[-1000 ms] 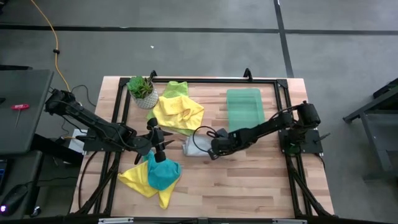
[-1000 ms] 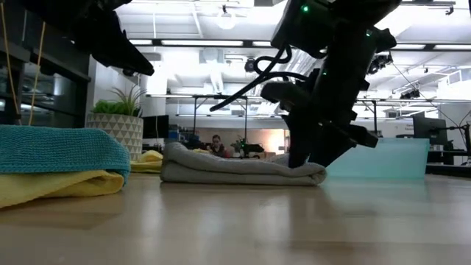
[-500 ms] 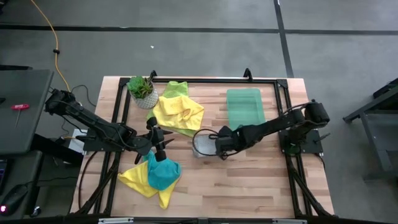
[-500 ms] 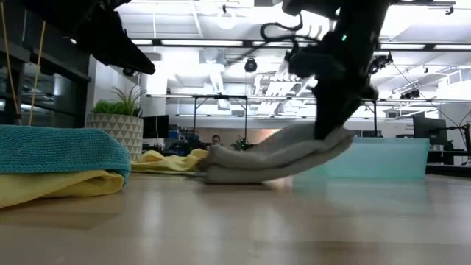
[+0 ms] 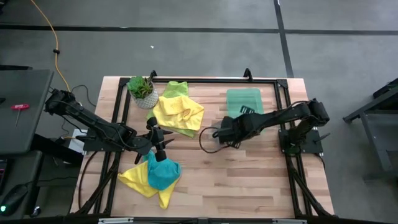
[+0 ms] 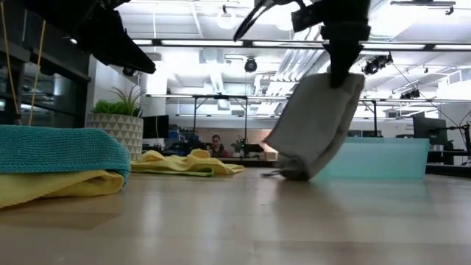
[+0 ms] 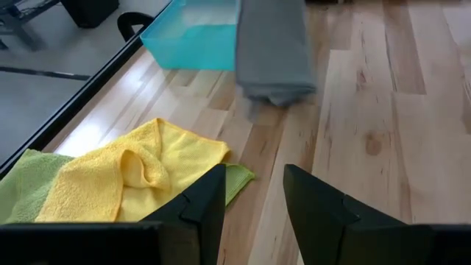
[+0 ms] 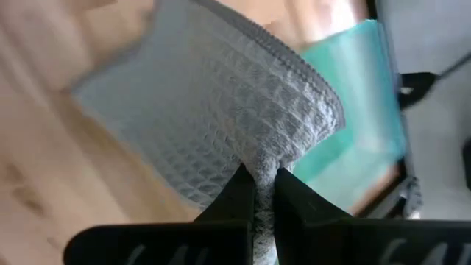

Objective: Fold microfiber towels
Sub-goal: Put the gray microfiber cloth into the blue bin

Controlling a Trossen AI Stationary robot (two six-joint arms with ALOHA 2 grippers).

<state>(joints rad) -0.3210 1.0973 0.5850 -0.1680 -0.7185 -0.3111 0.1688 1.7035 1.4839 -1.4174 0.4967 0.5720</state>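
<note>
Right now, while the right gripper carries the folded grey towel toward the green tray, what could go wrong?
1. The right gripper pinches only one edge of the grey towel, which hangs tilted with its lower end near the table; the fold may fall open.
2. That low end could catch the rim of the green tray instead of clearing it.
3. The pinch is narrow, so the towel may slip out.

We see the folded towel (image 6: 313, 125) hanging before the tray (image 5: 244, 101), other towels (image 5: 177, 112) left, beside the plant (image 5: 142, 91).
</note>
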